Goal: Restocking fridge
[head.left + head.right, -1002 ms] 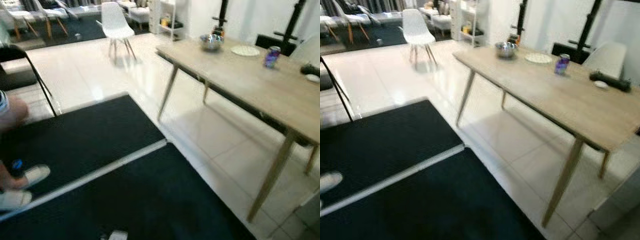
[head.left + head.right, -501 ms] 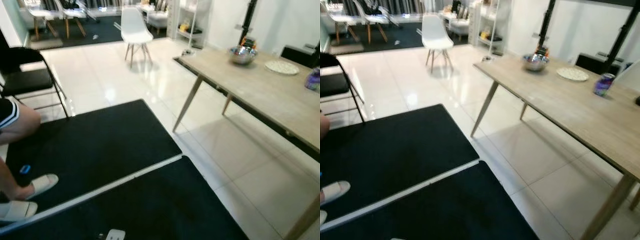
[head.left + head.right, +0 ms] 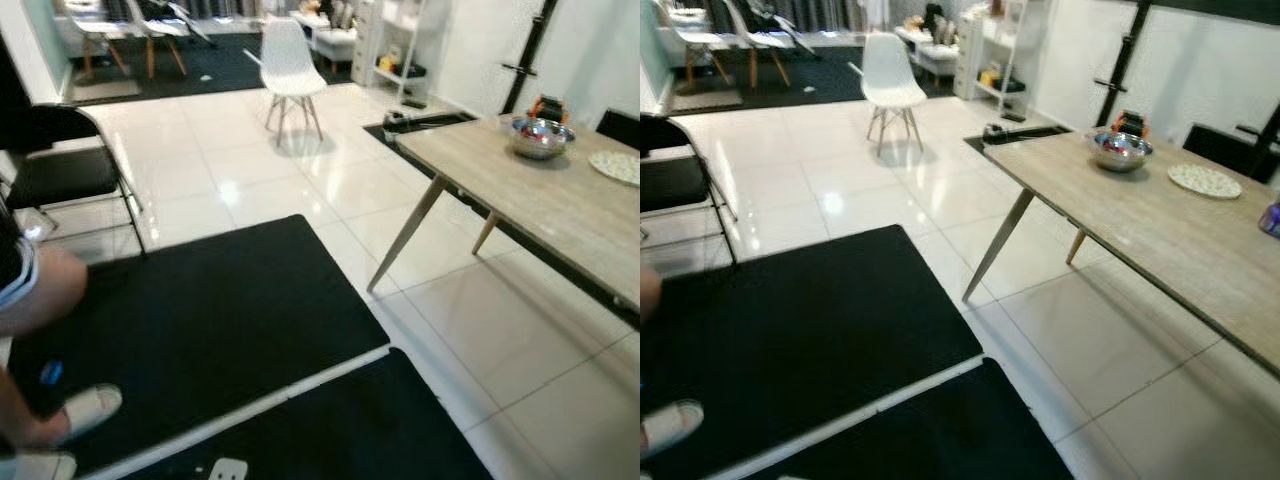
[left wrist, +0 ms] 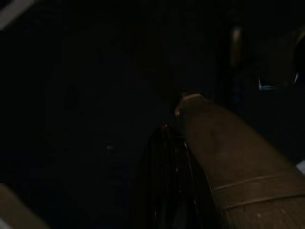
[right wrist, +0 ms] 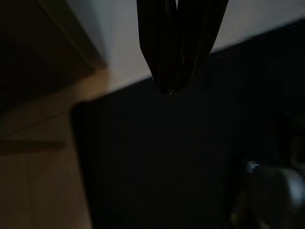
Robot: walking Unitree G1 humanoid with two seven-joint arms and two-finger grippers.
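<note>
Left eye view looks down over a glossy white tiled floor (image 3: pixel 230 170) with two black floor mats (image 3: pixel 210 310) in front, a pale strip of floor between them. A long light wooden table with slanted legs (image 3: pixel 1160 225) stands to the right, carrying a shiny metal bowl (image 3: pixel 1121 151) near its far end and a pale round plate (image 3: pixel 1204 180) just beyond it; a small purple can (image 3: pixel 1271 217) sits at the frame's edge. A white moulded chair on wooden legs (image 3: pixel 290 68) stands farther back, and a black folding chair (image 3: pixel 60 165) is on the left. A person's bare leg (image 3: pixel 35 295) and white slipper (image 3: pixel 85 410) show at the left edge on the mat. No fridge can be made out. In the right wrist view, the right gripper (image 5: pixel 174 88) hangs over dark mat, its two black fingers pressed together and holding nothing. The left wrist view is very dark; the left gripper (image 4: pixel 167 157) is a faint black shape, and its opening cannot be told.
</note>
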